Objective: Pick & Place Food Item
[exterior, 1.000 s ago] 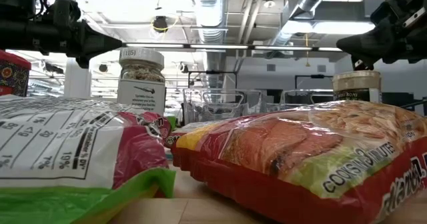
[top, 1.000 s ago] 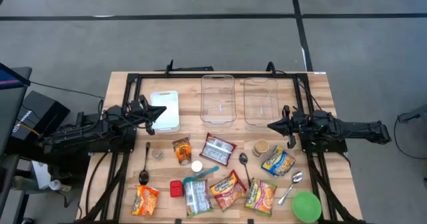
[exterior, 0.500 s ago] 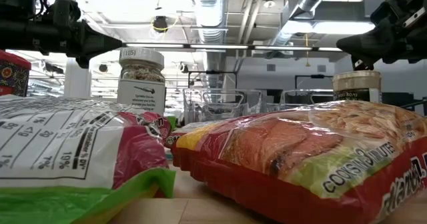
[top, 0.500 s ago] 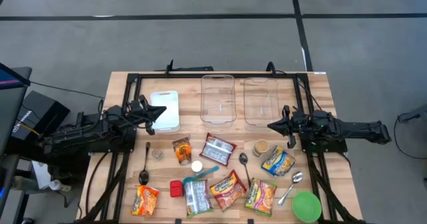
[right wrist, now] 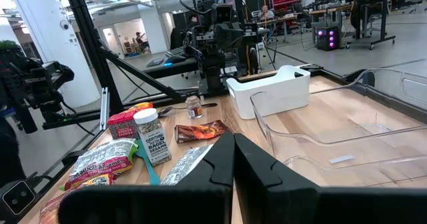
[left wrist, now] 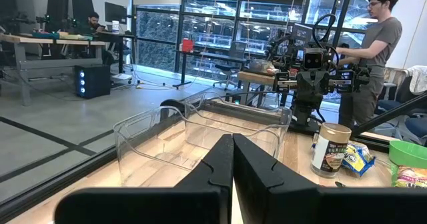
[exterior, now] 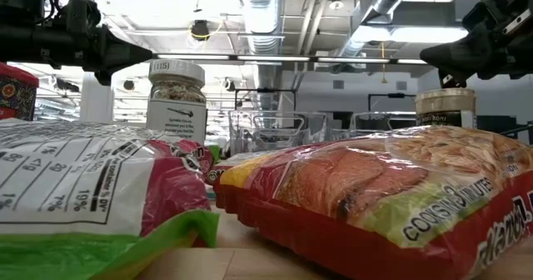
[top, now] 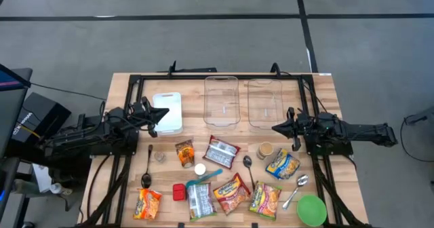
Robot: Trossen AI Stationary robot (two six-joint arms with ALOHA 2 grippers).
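Several food packets lie flat on the wooden table's near half: ramen packets [top: 231,193] [top: 265,198] [top: 147,203], a yellow-blue packet [top: 283,164], a silver-red packet [top: 222,151], an orange packet [top: 184,153]. A white-capped seasoning jar [top: 199,169] and a tan-lidded jar [top: 265,150] stand among them. My left gripper [top: 165,112] hovers shut and level at the table's left, touching nothing. My right gripper [top: 274,127] hovers shut and level at the right, likewise free.
Two clear plastic bins [top: 222,100] [top: 265,102] and a white open bin [top: 167,112] stand at the far side. Spoons [top: 148,165] [top: 249,167] [top: 297,187], a green bowl [top: 311,210] and a red box [top: 179,191] lie near. A person [left wrist: 373,44] stands beyond the table.
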